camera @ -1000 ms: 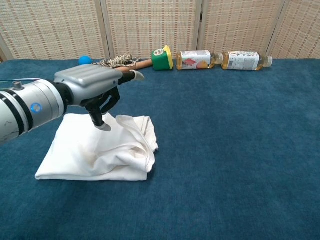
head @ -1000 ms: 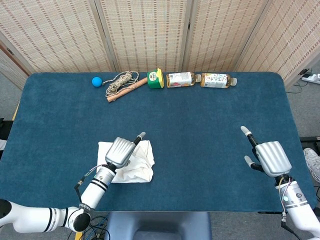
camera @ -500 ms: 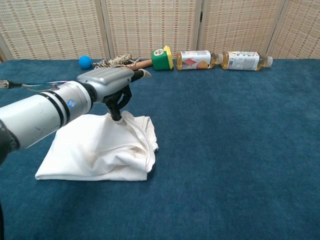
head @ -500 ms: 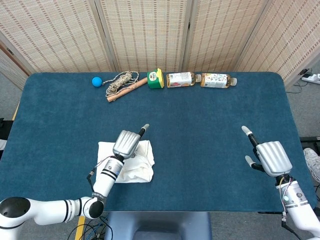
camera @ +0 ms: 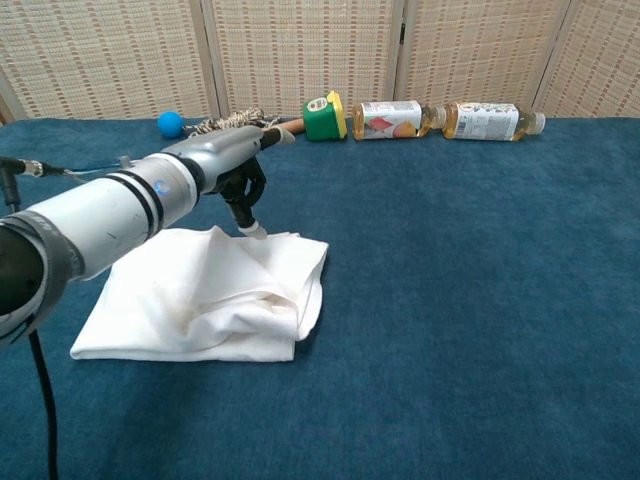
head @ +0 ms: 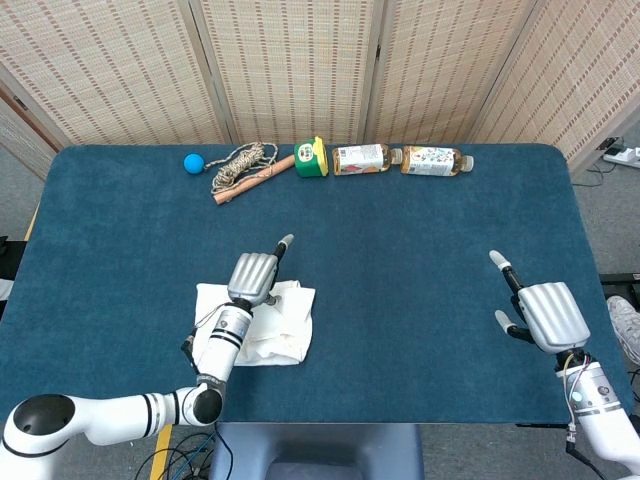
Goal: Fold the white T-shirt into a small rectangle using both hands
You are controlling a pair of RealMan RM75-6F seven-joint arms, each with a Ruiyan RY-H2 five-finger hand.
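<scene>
Shirt: the crumpled white cotton T-shirt [head: 260,325] lies in a loose, lumpy wad at about 7 o'clock on the bench, near the front edge.
Left hand: the silver left hand [head: 254,275] sits over the shirt's far edge, one finger straight, the others curled down so a fingertip [camera: 252,230] touches or pinches the cloth; I cannot tell which.
Right hand: the silver right hand [head: 540,312] hovers at 4 o'clock, well apart from the shirt, fingers spread, holding nothing.
Risk: with one hand working, a pull would likely drag the whole wad rather than flatten it, and a thin pinch could slip.
Bench: dark blue carpet-like cover [head: 400,250], probably grippy against cloth.
Far edge: blue ball [head: 192,162], coiled rope on a wooden stick [head: 243,168], green tub, two lying bottles [head: 400,159].
Room: woven cane screens [head: 300,60] behind.
</scene>
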